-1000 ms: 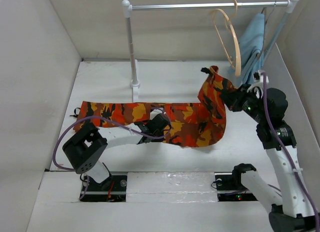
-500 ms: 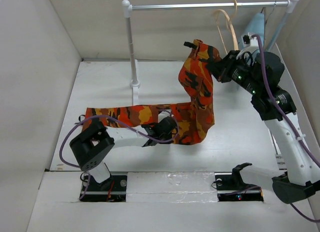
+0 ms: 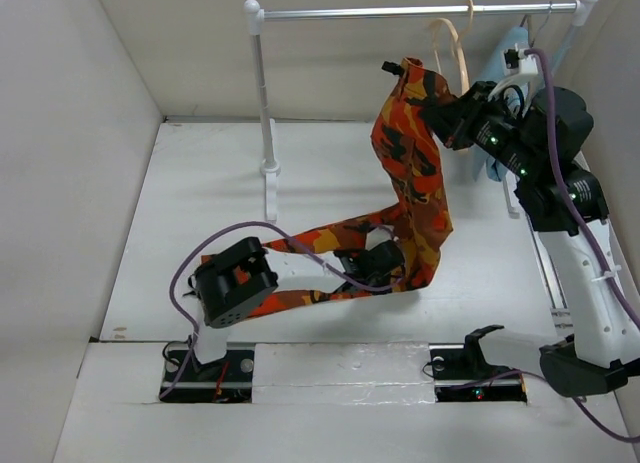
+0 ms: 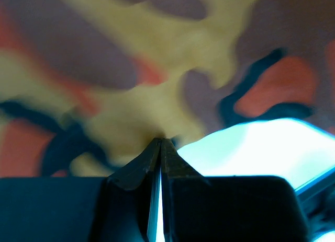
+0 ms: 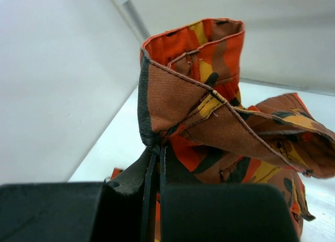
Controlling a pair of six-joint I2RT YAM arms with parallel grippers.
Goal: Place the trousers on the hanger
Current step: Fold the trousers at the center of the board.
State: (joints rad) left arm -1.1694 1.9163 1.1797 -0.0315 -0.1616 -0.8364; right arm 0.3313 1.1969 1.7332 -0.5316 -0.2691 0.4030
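Mia: Start close. What does the left tool [image 3: 385,265] do?
Ben: It sits low, just over the surface [image 3: 200,183]. Its fingers are pressed tight on a fold of the trousers [image 3: 410,173]. Its own camera shows the tips together with cloth pinched in them.
Mia: And farther back?
Ben: The right tool [image 3: 440,111] is high up. It is squeezed closed on the thick top band of the trousers.
Mia: So how do the trousers lie?
Ben: The long way, they go from the low left tool up and back to the high right tool. One leg trails on the surface toward the left arm.
Mia: Where is the hanger [image 3: 460,53]?
Ben: It hangs from the rail [image 3: 400,12] at the far side, just beside the top end of the trousers, toward the right. The right arm is much nearer to it. The left arm is well apart from it.
Mia: What does the next move need?
Ben: Probably the top end has to go sideways to the hanger's bar. The trousers are not on it yet.
Mia: What is different from a second ago?
Ben: Then the right tool was lower and the trousers lay spread long across the surface. Now the top end is up by the hanger, and the left tool is more to the right.
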